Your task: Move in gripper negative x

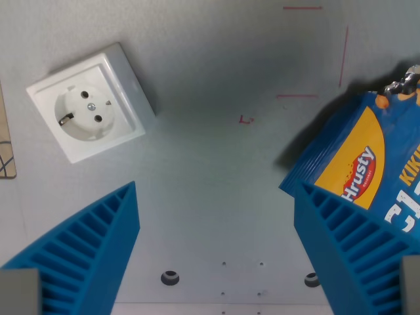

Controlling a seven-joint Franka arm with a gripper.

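A pale grey surface (216, 184) fills nearly the whole wrist view, marked with thin red lines near the top right and a small red mark near the middle. The end effector (216, 256) reaches in from the bottom edge: its two blue ribbed fingers (92, 249) stand spread wide apart, one at the wrist view's left and one at the wrist view's right, with only bare surface between them and nothing pinched. A blue and orange snack bag (367, 164) printed "Hrusty" lies at the wrist view's right, tilted, its lower part hidden behind the right finger; whether it touches that finger cannot be told. A white wall socket (92, 105) sits on the surface at the upper left, turned at an angle, well apart from both fingers. A sliver of a wooden board (6, 144) shows at the left edge. Two small dark round holes (170, 277) lie in the surface near the bottom edge, between the fingers.
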